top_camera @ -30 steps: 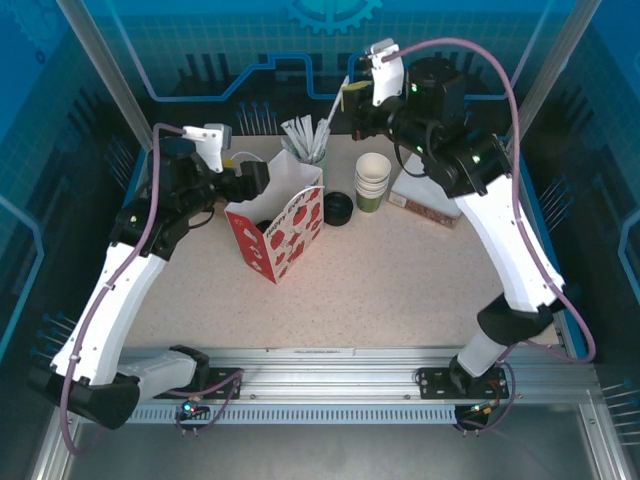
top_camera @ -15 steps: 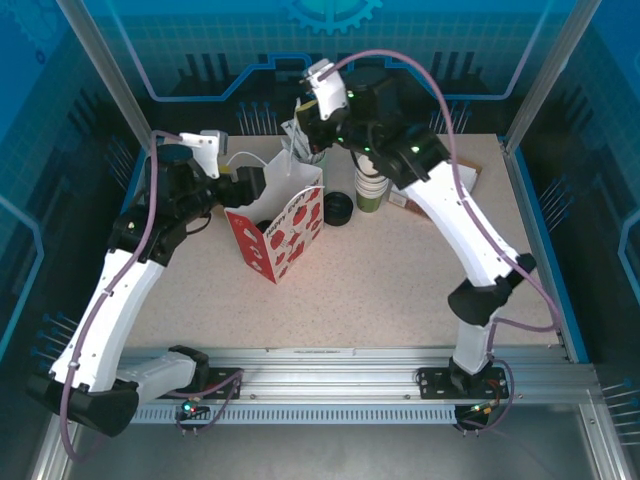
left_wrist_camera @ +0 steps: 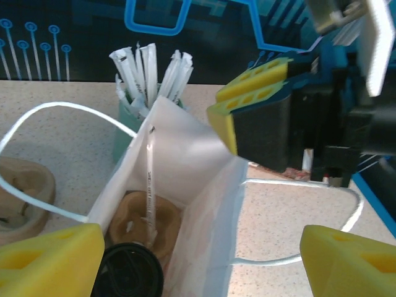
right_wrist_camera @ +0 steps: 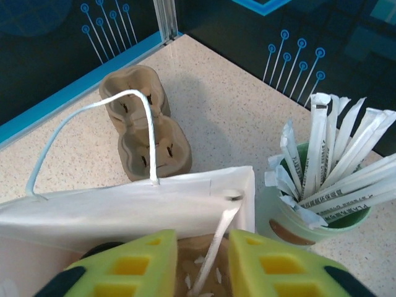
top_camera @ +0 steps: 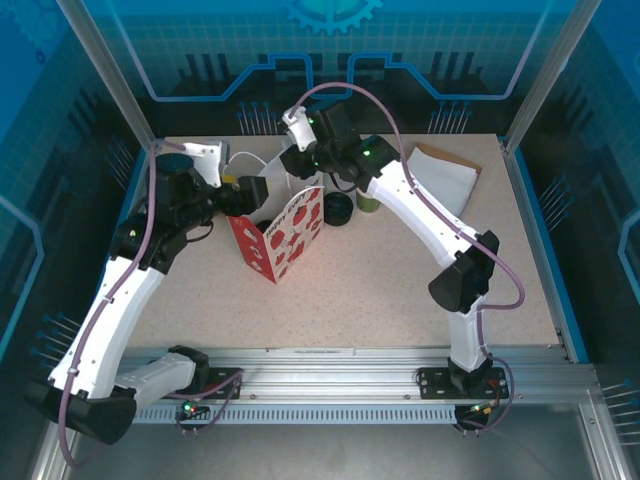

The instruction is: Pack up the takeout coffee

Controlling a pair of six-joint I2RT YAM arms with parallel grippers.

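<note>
Item: takeout coffee (left_wrist_camera: 127, 272) – only its round black lid shows. It sits low inside the open white paper bag (left_wrist_camera: 198, 161), just under and between the fingers of the left pincer (left_wrist_camera: 203, 238), close to one of them. The cup body beneath the lid cannot be made out. Left pincer: jaws spread wide on either side of the bag mouth, holding nothing, level with the bag's top edge. Right pincer (right_wrist_camera: 203, 250): poised directly above the bag mouth and pointing down into it, fingers a little apart. A thin white stick (left_wrist_camera: 148, 185) runs through the gap between them, narrower than the gap and not pinched. The stick's top leans on the bag's rim and its lower end hangs inside. Brown pulp cup carrier (left_wrist_camera: 148, 219): in the bag bottom, just behind the lid as the left pincer looks in. Second brown carrier (right_wrist_camera: 145, 139): on the table (top_camera: 400, 290) beyond the bag, ahead of the right pincer, framed by the bag's white cord handle (right_wrist_camera: 93, 114). Pale-green cup of wrapped white sticks (right_wrist_camera: 281, 216): upright just beside the bag's far corner, off to one side of the right pincer. Black round object (top_camera: 338, 208) – on the table beside the bag, under the right arm.
</note>
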